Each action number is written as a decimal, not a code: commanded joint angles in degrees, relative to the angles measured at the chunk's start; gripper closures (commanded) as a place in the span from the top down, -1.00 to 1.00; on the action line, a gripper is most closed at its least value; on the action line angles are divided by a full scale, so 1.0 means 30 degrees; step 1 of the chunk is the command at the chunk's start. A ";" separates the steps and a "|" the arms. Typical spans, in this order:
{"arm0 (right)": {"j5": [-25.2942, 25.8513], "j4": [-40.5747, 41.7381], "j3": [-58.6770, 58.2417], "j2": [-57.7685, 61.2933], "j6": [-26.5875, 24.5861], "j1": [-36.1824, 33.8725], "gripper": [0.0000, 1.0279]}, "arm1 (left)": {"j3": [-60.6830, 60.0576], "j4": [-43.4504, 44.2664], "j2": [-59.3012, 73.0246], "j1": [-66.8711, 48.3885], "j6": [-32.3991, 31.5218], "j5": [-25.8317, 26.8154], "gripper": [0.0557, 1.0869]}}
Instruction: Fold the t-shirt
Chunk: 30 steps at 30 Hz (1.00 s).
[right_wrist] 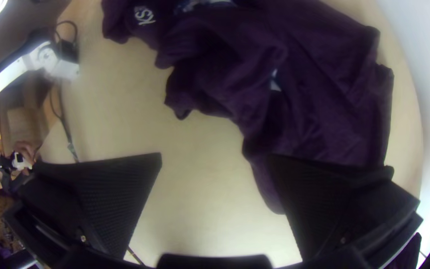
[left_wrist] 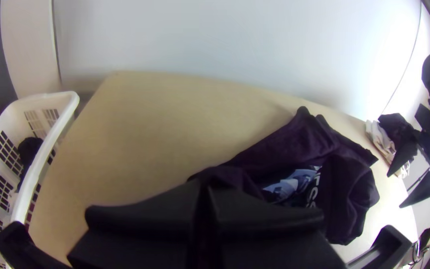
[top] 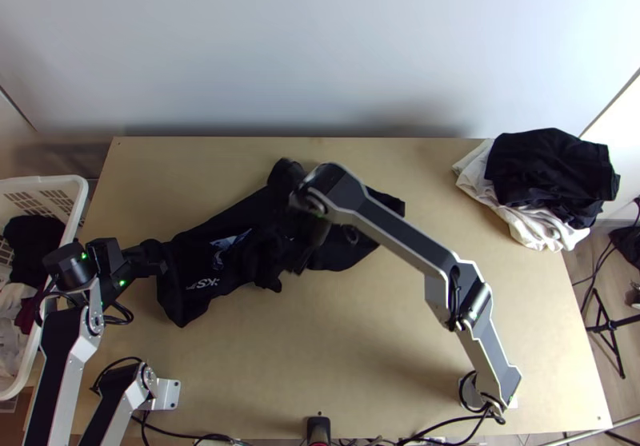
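L gripper (top: 162, 259) clamped on 1 end of blk T-shirt (top: 190, 248) (bunched, print showing); R gripper (top: 290, 216) above it, 2 fingers apart.

White basket (top: 77, 214) left of the left tool (top: 163, 267), clothes pile (top: 544, 166) way off to its right, black tripod (top: 610, 332) even further.

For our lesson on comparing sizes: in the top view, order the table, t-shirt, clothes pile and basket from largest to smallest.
1. Table
2. T-shirt, partly hidden
Then, unranked: clothes pile and basket look alike, and the view's edge cuts the basket off.
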 commanded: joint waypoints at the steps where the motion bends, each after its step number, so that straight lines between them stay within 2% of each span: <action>1: -0.0871 -0.0449 -0.0309 0.0144 0.0006 0.1797 0.90 | -0.0134 -0.0381 -0.0381 -0.0025 0.0000 -0.0185 -0.93; 4: -0.1281 -0.0361 -0.0279 0.0847 0.0094 0.2149 0.81 | -0.0251 -0.0527 -0.0557 -0.0025 0.0000 -0.0331 -0.93; 15: -0.2921 0.0430 0.0307 0.3191 0.1354 0.1475 0.80 | -0.0369 -0.0850 -0.0938 -0.0025 0.0322 -0.0654 -0.93; 22: -0.2951 0.1309 0.1537 0.4099 0.1646 0.0977 0.80 | -0.0369 -0.0850 -0.0850 -0.0084 0.0527 -0.0683 -0.93; 25: -0.2951 0.1865 0.1537 0.4421 0.1734 0.0977 0.66 | -0.0398 -0.0850 -0.0821 -0.0084 0.0732 -0.0800 -0.93; 30: -0.2951 0.2627 0.1830 0.4832 0.1998 0.1036 0.66 | -0.0369 -0.0850 -0.0733 -0.0084 0.0996 -0.0888 -0.93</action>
